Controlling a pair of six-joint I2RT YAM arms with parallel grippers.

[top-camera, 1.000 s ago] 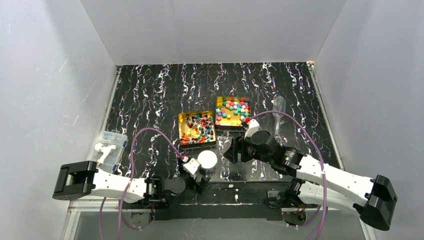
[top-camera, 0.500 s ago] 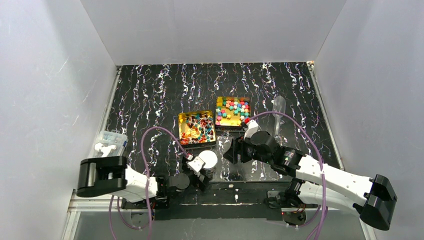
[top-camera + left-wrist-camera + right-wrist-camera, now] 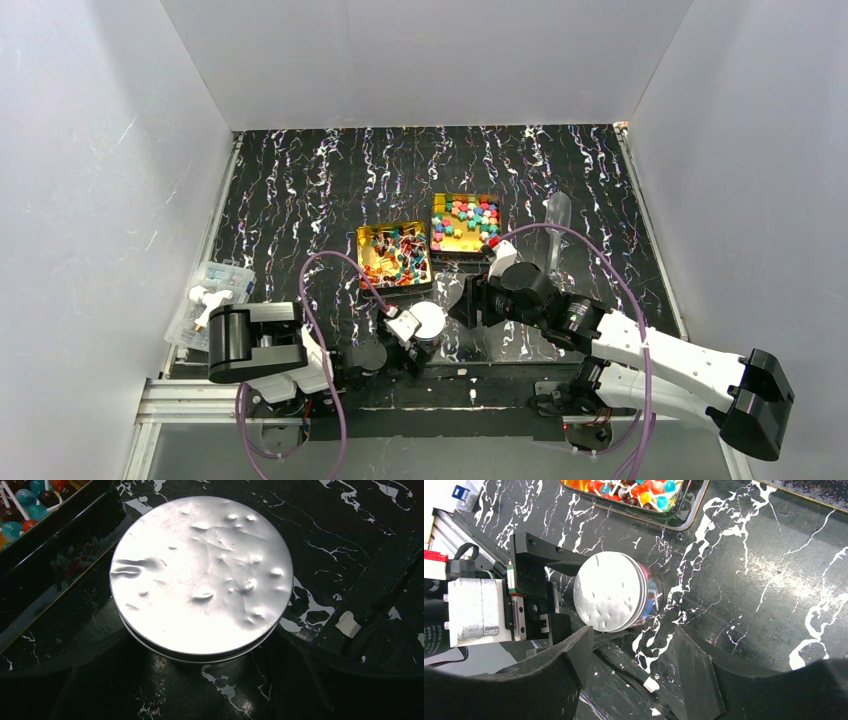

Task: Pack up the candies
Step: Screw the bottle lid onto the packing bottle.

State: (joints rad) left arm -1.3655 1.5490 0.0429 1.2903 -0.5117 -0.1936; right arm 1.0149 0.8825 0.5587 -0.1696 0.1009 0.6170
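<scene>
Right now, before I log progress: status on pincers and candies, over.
Left pincer straddles lidded jar, grip unconfirmed. Right pincer open, empty. Candies mostly in tins. Nothing blocking.

The left arm (image 3: 262, 345) lies folded low by its base, the forearm running out to the right. The left gripper (image 3: 424, 342) points away from the bases with its jaws spread wide. The right arm (image 3: 650, 352) stretches left from its base, elbow bent and wrist tipped downward. The right gripper (image 3: 631, 640) hangs just right of the left gripper and slightly beyond it, with its fingers (image 3: 554, 680) parted wide.
</scene>
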